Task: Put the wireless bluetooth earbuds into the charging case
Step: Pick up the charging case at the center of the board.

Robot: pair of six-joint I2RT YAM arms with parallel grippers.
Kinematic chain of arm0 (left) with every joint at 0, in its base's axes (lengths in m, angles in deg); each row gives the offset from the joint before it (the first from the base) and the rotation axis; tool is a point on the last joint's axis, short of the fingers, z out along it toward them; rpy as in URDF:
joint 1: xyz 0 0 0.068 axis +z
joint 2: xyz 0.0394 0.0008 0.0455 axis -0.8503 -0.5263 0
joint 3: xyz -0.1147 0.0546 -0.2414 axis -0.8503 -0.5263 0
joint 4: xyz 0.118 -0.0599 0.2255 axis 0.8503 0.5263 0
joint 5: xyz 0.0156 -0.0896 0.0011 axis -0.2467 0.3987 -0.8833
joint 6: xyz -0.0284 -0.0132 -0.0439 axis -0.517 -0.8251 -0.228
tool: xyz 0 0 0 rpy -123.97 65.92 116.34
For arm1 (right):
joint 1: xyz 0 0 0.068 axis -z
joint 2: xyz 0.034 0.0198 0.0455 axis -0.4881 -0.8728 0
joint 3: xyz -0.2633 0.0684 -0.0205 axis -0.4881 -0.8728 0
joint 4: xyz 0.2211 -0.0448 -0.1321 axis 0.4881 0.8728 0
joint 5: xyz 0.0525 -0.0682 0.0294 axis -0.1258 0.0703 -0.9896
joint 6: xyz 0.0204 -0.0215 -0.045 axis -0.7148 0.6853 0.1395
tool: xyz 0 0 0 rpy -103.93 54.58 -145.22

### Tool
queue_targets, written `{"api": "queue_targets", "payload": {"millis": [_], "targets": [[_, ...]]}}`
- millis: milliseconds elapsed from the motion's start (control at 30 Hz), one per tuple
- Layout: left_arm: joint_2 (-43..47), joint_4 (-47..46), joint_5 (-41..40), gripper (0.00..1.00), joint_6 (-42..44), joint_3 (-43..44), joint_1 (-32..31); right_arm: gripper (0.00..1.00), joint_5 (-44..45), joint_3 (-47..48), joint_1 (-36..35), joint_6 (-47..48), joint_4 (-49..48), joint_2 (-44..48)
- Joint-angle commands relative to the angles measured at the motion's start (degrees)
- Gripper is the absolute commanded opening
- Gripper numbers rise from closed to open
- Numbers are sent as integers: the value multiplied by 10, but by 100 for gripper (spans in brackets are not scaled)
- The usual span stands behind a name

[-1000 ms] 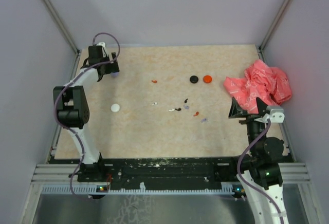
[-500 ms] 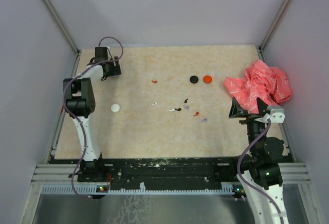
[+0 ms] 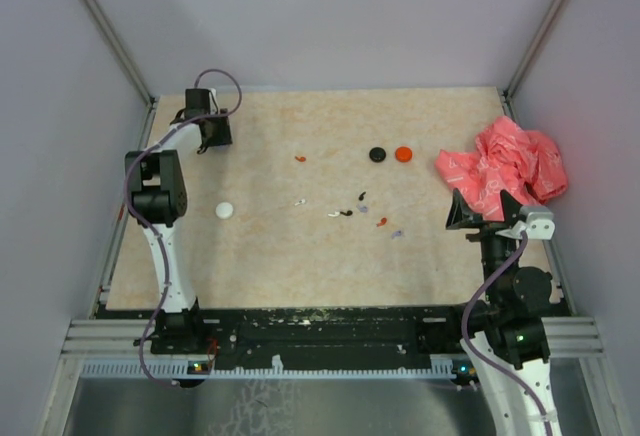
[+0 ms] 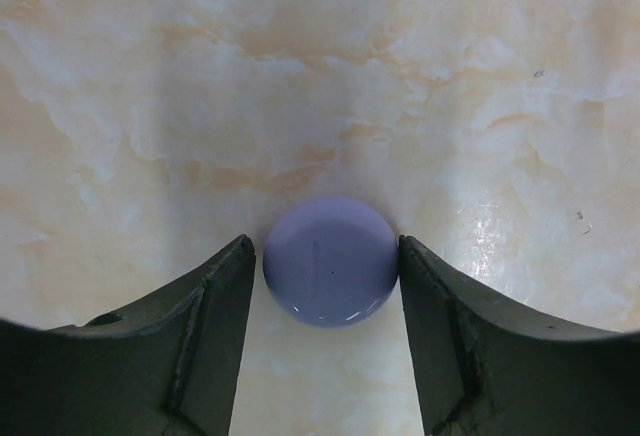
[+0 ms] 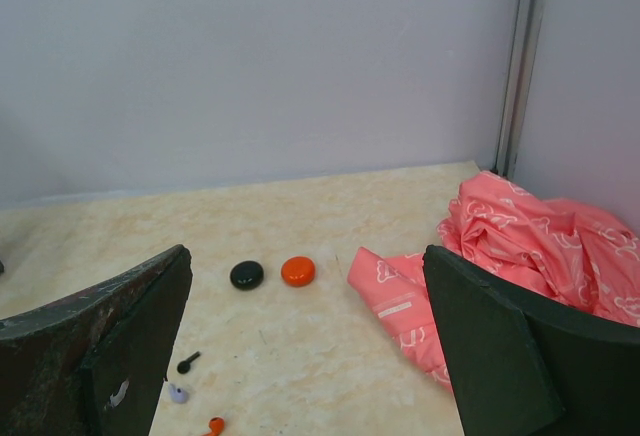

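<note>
A lilac round charging case (image 4: 330,274) lies flat on the marble table between the fingers of my left gripper (image 4: 325,243). The right finger reaches its rim; a thin gap shows at the left finger. In the top view this gripper (image 3: 214,134) is at the back left and hides the case. Several tiny earbuds lie mid-table: red (image 3: 300,159), white (image 3: 333,214), black (image 3: 361,196), lilac (image 3: 397,233). My right gripper (image 3: 483,212) stands wide open and empty at the right, beside the bag, looking out over a black earbud (image 5: 187,362) and a lilac earbud (image 5: 178,394).
A black round case (image 3: 377,154) and an orange-red one (image 3: 403,154) sit side by side at the back middle. A white case (image 3: 224,210) lies at the left. A crumpled pink-red plastic bag (image 3: 505,166) fills the right back corner.
My left arm has swung its elbow toward the back and its gripper has shifted slightly right. Its jaws have narrowed around the lilac case. The right arm has not moved.
</note>
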Motion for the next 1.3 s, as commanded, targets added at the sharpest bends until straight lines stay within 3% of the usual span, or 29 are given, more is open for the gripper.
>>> {"api": "queue_targets", "payload": {"millis": [0,300,633,967,1167,1267], "targets": [[-17,39,0,62,24,11,-12,98,7,2,-5,-3,-25,-8],[41,64,-22,51,65,-21,-26,98,11,6,-6,-8,-17,-8],[204,37,-1,49,137,-140,-74,98,-28,11,-6,-21,-27,-21],[385,9,1,50,225,-255,-178,98,-160,88,-6,-60,23,-182],[463,-2,64,50,258,-309,-219,98,-244,124,-6,-77,54,-250],[504,-2,117,50,297,-331,-235,98,-240,142,-6,-97,77,-275]]}}
